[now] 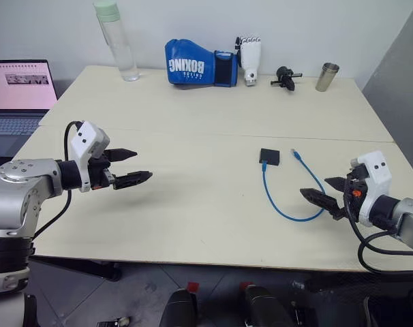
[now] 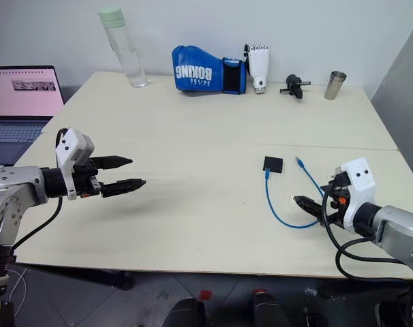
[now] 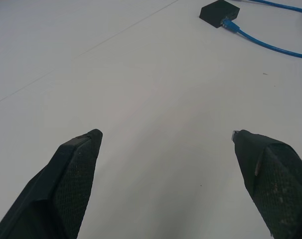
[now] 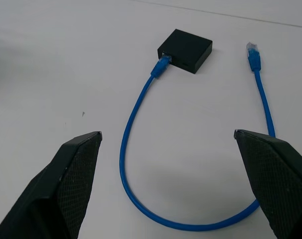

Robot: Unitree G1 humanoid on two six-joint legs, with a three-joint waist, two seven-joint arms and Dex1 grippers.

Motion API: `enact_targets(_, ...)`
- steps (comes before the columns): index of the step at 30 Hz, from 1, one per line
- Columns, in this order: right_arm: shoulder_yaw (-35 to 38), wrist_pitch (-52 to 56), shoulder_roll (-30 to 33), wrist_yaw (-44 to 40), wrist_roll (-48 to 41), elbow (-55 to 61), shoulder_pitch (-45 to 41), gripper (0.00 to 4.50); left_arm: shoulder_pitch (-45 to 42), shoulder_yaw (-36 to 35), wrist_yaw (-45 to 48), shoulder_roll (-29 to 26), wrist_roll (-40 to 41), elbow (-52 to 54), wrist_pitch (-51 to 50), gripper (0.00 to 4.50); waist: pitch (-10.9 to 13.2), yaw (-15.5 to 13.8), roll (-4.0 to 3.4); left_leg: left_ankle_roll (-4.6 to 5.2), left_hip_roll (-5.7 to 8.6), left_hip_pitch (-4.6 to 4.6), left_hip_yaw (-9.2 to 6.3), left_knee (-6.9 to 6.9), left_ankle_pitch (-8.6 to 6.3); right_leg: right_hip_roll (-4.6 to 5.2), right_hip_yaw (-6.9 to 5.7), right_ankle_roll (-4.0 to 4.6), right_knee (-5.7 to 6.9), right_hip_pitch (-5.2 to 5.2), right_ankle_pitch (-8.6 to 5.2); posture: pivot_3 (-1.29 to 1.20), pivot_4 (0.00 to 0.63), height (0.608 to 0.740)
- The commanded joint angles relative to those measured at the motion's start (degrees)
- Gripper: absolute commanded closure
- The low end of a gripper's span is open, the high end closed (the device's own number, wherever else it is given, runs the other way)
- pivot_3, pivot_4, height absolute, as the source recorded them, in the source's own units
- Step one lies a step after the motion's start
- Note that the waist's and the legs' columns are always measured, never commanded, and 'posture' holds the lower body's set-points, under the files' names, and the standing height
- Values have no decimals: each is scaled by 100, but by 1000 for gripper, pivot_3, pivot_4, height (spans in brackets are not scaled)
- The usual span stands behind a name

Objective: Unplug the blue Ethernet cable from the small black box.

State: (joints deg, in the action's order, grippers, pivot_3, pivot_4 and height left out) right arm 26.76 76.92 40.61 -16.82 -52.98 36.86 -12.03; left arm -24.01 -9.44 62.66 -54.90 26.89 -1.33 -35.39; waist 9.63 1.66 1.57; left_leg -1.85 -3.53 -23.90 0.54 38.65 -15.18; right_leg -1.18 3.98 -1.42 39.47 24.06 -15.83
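- The right gripper [image 1: 329,193] hovered nearest, fingers spread wide, holding nothing.
- The blue Ethernet cable [image 4: 128,127] looped just beyond, plugged into the small black box [image 1: 269,157] right of bench centre.
- The left gripper [image 1: 133,167], empty and fully spread, should pin the box; pull straight.

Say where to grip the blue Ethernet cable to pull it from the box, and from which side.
Grip the blue Ethernet cable at the plug seated in the small black box, probably with the open right gripper, which is nearer. Come from the cable side, since the plug sticks straight out of the box's edge.
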Motion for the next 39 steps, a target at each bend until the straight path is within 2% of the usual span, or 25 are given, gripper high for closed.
enact_targets(1,128,-4,68,-90,-267,199,17,0,-63,-251,57,-119,50,-33,125,33,0,-1,0,0,0,0,-1,0,0,0,0,0,0,0,0,0,150,740)
enact_targets(12,183,-120,94,51,-588,219,30,0,-55,-339,-163,-86,-29,-120,209,33,0,-2,0,0,0,-1,0,0,0,0,0,0,0,0,0,0,150,740)
enact_targets(17,263,-105,172,83,-818,274,71,0,361,-765,-467,-193,-95,-74,163,33,0,1,0,0,-3,0,1,0,0,0,1,0,0,1,0,0,150,740)
enact_targets(27,-78,-291,84,314,-775,30,-127,0,619,-893,-756,-25,18,361,12,33,0,-15,0,0,-1,0,2,2,0,4,0,0,0,-1,0,0,150,740)
enact_targets(32,-596,-397,-602,1040,-513,70,-246,0,1020,-795,-766,173,291,1195,-102,33,0,6,0,0,-3,1,4,-1,0,2,4,1,3,2,0,0,150,740)
enact_targets(36,-1612,-832,-1482,1928,594,-383,-611,0,772,-114,-367,349,661,2086,-174,33,0,11,0,-1,-5,-1,3,2,0,-1,5,1,6,3,0,0,150,740)
enact_targets(39,-2117,-1219,-1934,2317,1359,-878,-843,0,412,333,-44,411,800,2191,-219,33,-1,-15,-1,-1,0,0,1,8,1,0,2,1,10,1,1,0,150,740)
